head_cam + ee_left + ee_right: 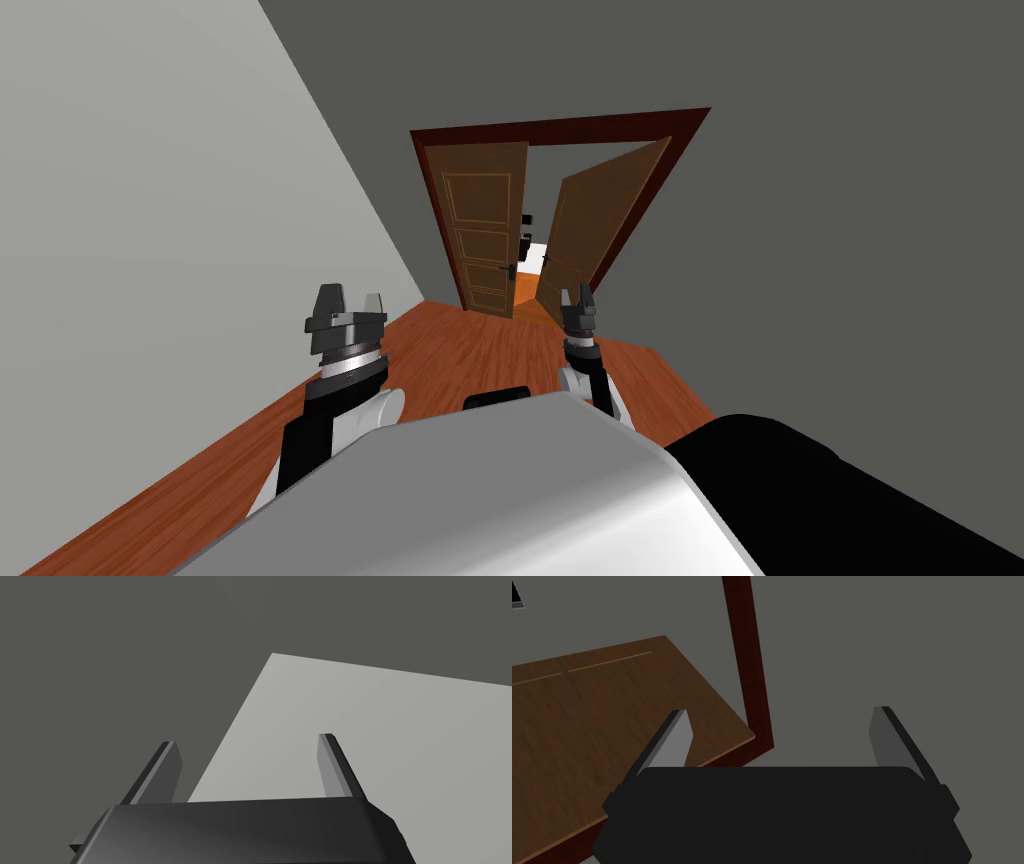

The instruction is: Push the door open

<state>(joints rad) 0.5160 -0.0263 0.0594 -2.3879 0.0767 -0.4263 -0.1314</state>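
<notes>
A brown panelled double door stands in a dark red frame (560,125) at the end of the corridor. Its left leaf (482,230), with a dark handle (512,272), sits close to the frame line. The right leaf (595,235) is swung partway away from me, leaving a gap. My right gripper (577,293) is raised in front of that leaf's lower part, open and holding nothing. In the right wrist view, the right gripper (779,710) points at the leaf's edge (602,716) and the frame post (747,661). My left gripper (348,297) (247,738) hangs open further left, away from the door.
A reddish wood floor (480,350) runs up to the doorway. A light grey wall (150,200) closes the left side and a dark grey wall (850,250) the right. Through the gap show orange floor, something white (538,255) and small dark objects.
</notes>
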